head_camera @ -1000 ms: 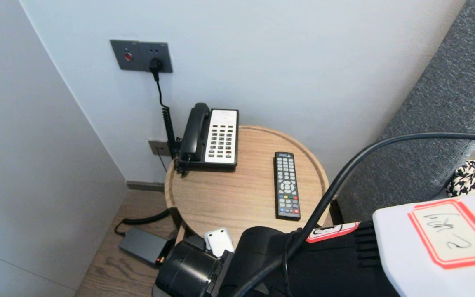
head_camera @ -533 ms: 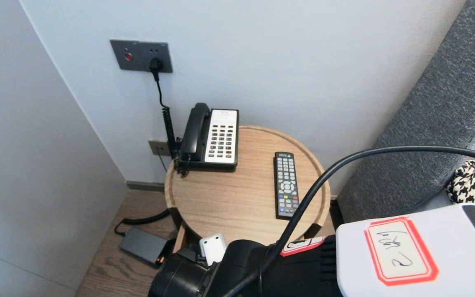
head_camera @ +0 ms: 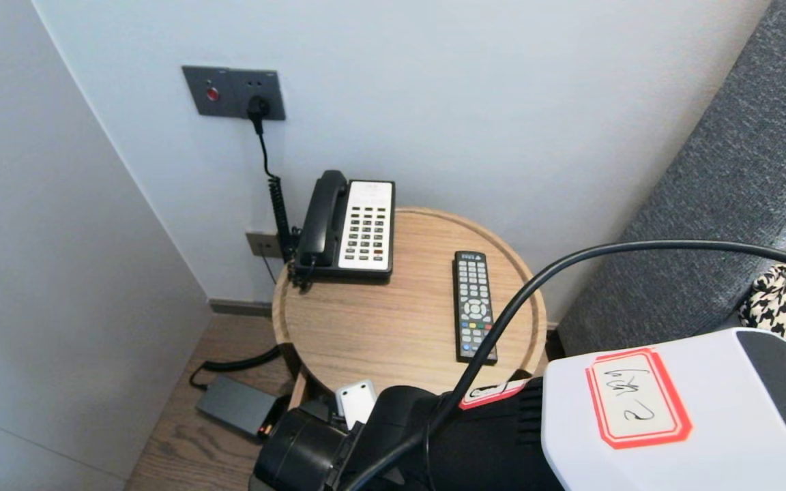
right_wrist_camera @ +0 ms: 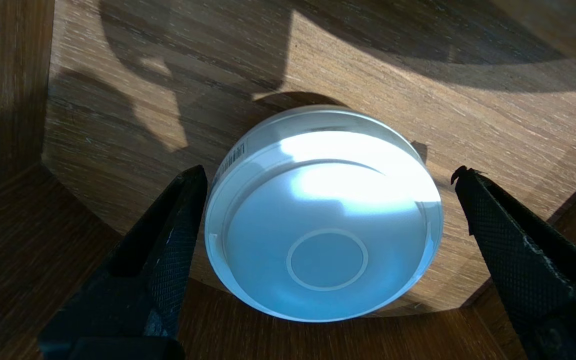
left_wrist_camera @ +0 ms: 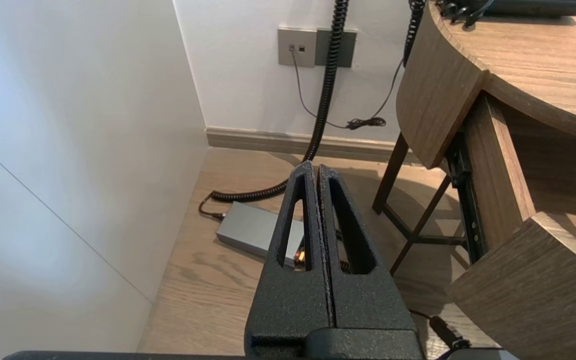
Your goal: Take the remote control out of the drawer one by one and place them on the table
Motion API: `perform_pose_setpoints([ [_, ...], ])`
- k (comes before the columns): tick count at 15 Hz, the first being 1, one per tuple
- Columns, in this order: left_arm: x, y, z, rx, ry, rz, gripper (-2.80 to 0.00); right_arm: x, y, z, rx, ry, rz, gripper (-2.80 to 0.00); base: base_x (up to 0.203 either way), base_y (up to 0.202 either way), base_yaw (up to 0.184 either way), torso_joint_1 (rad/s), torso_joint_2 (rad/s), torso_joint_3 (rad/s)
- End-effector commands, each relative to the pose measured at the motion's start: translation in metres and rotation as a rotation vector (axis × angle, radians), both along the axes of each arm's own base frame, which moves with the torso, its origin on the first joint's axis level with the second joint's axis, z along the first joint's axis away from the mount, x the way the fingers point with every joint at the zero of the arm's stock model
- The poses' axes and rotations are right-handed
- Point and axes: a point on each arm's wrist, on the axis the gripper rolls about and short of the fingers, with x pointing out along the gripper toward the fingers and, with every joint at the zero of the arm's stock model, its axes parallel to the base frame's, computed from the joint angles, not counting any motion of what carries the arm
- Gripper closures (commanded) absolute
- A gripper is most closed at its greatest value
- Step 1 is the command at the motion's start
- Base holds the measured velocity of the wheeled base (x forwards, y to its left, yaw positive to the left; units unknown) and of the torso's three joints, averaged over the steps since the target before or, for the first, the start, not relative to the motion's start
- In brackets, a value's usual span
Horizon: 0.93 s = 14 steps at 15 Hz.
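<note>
A round white lidded box [right_wrist_camera: 325, 225] lies flat on the wooden floor of a drawer [right_wrist_camera: 418, 85] pulled out under the round side table [head_camera: 284, 300]. My right gripper [right_wrist_camera: 329, 172] stands open right over it, one finger [right_wrist_camera: 168, 240] close against the box's side and the other [right_wrist_camera: 508, 240] a small gap away from it. In the head view the right arm [head_camera: 638, 409] fills the lower right and hides the gripper and the drawer. My left gripper [left_wrist_camera: 314, 167] hangs shut and empty over the floor beside the table.
On the table top stand a black and white desk phone [head_camera: 348, 225] and a black remote [head_camera: 474, 305]. A grey power adapter [head_camera: 235, 406] with a coiled cord lies on the floor. A wall closes the left side; grey upholstery [head_camera: 727, 204] rises at the right.
The right arm's white forearm cover has slid leftward and further into the head view, and its wrist has shifted slightly left and down. The left arm has stayed still.
</note>
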Motion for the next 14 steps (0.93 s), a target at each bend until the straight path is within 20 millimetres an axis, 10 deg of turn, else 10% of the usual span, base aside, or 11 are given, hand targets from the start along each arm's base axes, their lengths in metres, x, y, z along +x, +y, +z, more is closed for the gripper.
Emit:
perform_pose_setpoints([
  [1,0.0007,0.0000,-0.0025,0.000,0.008,0.001,0.00,0.0030,-0.0008,-0.0005,-0.001,0.000,-0.012,-2.80,0.000,0.000,0.000,0.000,0.00,0.000],
  [4,0.0007,0.0000,-0.0025,0.000,0.008,0.001,0.00,0.0046,-0.0005,0.0002,0.004,-0.002,-0.015,-2.80,0.000,0.000,0.000,0.000,0.00,0.000],
  [5,0.0007,0.0000,-0.0025,0.000,0.008,0.001,0.00,0.0046,-0.0005,0.0002,0.003,-0.004,-0.016,-0.41,0.000,0.000,0.000,0.000,0.00,0.000],
  [6,0.0007,0.0000,-0.0025,0.000,0.008,0.001,0.00,0.0041,-0.0004,-0.0005,-0.002,-0.008,-0.016,0.00,0.000,0.000,0.000,0.000,0.00,0.000],
  [14,0.0007,0.0000,-0.0025,0.000,0.008,0.001,0.00,0.0017,-0.0026,0.0027,-0.001,-0.010,-0.013,0.00,0.000,0.000,0.000,0.000,0.00,0.000],
])
